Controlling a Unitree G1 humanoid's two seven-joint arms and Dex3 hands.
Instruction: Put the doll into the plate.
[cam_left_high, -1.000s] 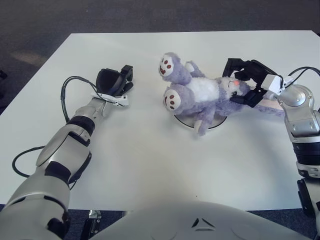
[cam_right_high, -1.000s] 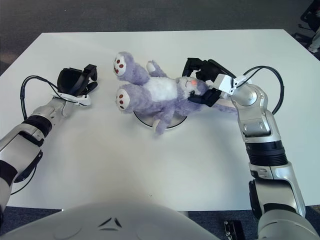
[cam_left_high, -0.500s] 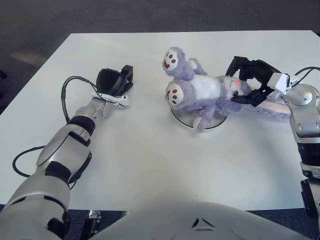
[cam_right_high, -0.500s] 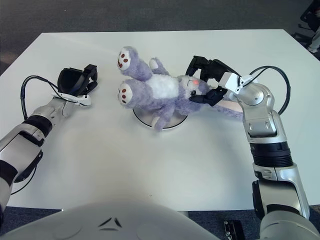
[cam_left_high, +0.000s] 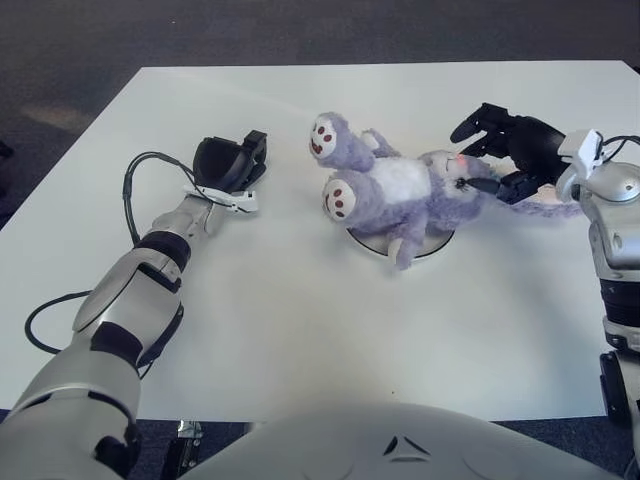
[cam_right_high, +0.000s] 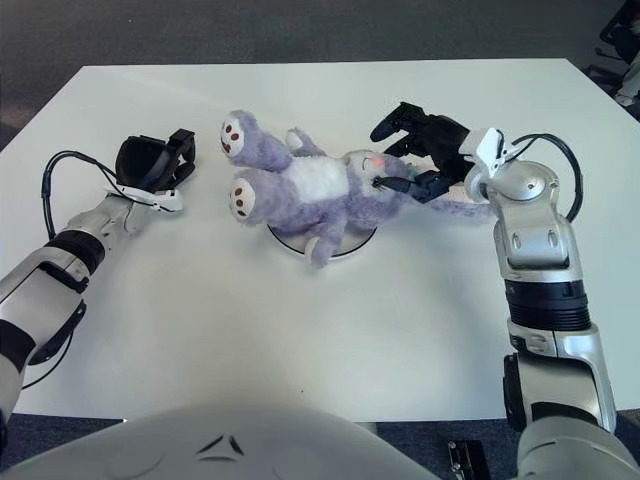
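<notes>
A purple plush doll (cam_left_high: 400, 190) with a white belly lies on its back across a white round plate (cam_left_high: 368, 244) at the table's centre. Its feet point left and its head points right. My right hand (cam_left_high: 478, 155) is just right of the doll's head with its black fingers spread open. One lower finger is close against the head, and nothing is held. A long purple part of the doll (cam_left_high: 545, 210) runs under that hand. My left hand (cam_left_high: 228, 165) shows left of the doll, on the table's left half.
The white table (cam_left_high: 300, 330) has its edges near the frame borders, with dark carpet beyond. A black cable (cam_left_high: 140, 175) loops beside my left forearm.
My right hand has opened and drawn back to the right, letting go of the doll's head. The doll has settled lower and slightly left on the plate. The left hand has not moved.
</notes>
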